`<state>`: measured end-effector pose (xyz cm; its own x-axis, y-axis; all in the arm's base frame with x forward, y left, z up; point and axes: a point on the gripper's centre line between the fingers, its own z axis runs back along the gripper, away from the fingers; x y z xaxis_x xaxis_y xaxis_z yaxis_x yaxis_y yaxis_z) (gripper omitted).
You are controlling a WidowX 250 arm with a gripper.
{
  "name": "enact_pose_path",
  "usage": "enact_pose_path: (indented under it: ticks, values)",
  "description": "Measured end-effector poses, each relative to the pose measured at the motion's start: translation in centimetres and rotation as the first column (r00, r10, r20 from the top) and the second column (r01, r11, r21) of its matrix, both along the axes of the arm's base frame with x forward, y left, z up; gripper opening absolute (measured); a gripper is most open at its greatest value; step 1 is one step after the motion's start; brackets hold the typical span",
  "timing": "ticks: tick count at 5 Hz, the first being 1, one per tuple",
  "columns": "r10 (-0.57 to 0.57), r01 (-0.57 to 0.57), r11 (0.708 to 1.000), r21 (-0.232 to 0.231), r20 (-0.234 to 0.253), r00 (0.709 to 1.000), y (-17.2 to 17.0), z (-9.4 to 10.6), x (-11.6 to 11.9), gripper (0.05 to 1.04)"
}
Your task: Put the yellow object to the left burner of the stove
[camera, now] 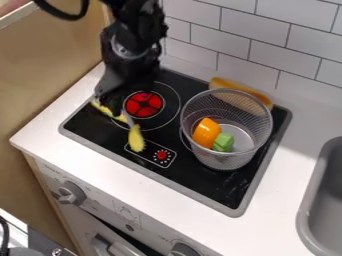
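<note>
While hand (114, 107) hangs over stove (182, 175), yellow object (136, 140) lies at its lower end.

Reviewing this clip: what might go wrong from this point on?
The yellow object is long and lies beside the left burner's red centre, its lower end near the control markings, so it may end up only partly over the burner. The black arm hangs close to the burner and could nudge the object while placing it. An overshoot rightward might knock the mesh basket.
</note>
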<state>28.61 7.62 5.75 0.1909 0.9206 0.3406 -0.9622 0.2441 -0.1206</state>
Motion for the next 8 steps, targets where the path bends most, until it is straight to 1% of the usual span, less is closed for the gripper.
enact_pose_path:
  ticks: [1, 2, 3, 4, 5, 6, 7, 8]
  values:
    - [0.013, -0.013, 1.000, 0.009, -0.039, 0.999, -0.8, 1.8, 0.0, 0.999]
    - [0.027, -0.026, 1.000, 0.008, -0.078, 0.997, -1.6, 2.5, 0.0, 0.999]
    - [0.050, -0.051, 0.998, -0.019, -0.081, 0.996, -2.7, 3.9, 0.0, 0.999]
    - [0.075, -0.080, 0.991, -0.104, -0.051, 0.996, -4.6, 4.6, -0.1, 0.999]
    - [0.056, -0.059, 0.983, -0.174, -0.023, 0.998, -6.5, 4.9, -0.5, 0.999]
    - [0.082, -0.084, 0.967, -0.241, -0.019, 0.996, -8.3, 4.9, -0.5, 0.999]
    - [0.107, -0.104, 0.960, -0.258, -0.005, 0.994, -9.6, 4.9, -0.4, 0.999]
    - [0.128, -0.134, 0.954, -0.268, -0.038, 0.991, -11.5, 5.2, -1.0, 0.999]
